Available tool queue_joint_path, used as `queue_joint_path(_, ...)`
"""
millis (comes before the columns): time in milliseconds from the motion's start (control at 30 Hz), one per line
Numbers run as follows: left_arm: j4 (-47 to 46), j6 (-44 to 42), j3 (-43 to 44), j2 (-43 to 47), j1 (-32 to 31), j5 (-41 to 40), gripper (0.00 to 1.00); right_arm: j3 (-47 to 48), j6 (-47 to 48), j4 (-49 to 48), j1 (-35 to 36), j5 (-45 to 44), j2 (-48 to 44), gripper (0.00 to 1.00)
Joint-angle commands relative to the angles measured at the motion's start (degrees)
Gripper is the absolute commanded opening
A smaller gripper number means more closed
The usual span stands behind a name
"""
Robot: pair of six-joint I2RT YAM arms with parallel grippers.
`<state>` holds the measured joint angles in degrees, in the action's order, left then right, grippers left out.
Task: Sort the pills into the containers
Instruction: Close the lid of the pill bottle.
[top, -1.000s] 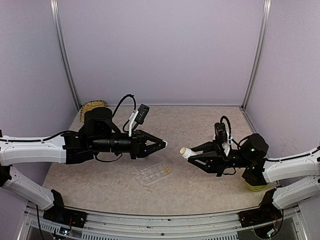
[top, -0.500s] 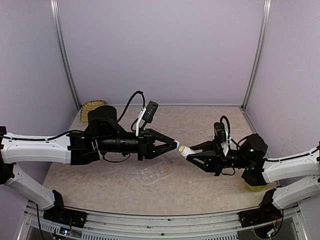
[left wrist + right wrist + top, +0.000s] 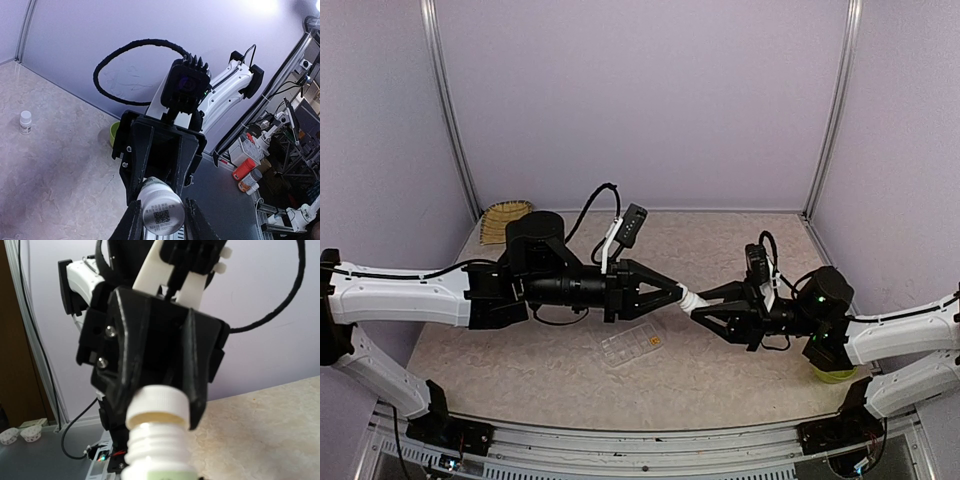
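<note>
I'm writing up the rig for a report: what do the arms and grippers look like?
The left arm and right arm have white outer links and black joint housings. The left gripper and right gripper are black, with two tapered fingers each. Each wrist carries a small black camera on a white bracket, and a black cable loops over each wrist.

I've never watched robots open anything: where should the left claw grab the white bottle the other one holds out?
Nowhere: it already holds the loose cap, to put on the bottle's open neck. The white bottle lies roughly level, neck toward the left gripper, and the right gripper clamps its body, leaving only the neck free. The cap is round, so fingers go on opposite sides.
</note>
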<state>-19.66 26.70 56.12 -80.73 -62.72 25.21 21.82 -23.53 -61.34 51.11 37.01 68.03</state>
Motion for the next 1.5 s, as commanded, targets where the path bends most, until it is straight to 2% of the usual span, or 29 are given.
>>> queue_joint_path(0, 0.3, -0.9, 2.2, -0.7, -0.5, -0.5, 0.19, 1.8, 0.6, 0.8, 0.4, -0.6, -0.6, 0.02)
queue_joint_path(167, 3.0, -1.8, 2.9, -1.1, -1.0, -3.1, 0.19, 1.8, 0.7, 0.9, 0.4, -0.8, -0.6, 0.02)
queue_joint_path(700, 6.1, -3.7, 2.9, 0.0, -1.1, -3.4, 0.19, 0.4, 3.4, 5.1, 0.4, -4.9, -4.8, 0.00)
queue_joint_path(1233, 2.6, -2.2, 1.7, -1.0, -1.0, -2.9, 0.20, 1.9, 1.3, 1.1, 0.8, 0.5, -0.5, 0.00)
queue_joint_path(1467, 5.5, -1.8, 3.0, -2.9, -1.0, -2.3, 0.22, 2.0, 2.3, 2.3, 0.9, 0.0, -1.6, 0.00)
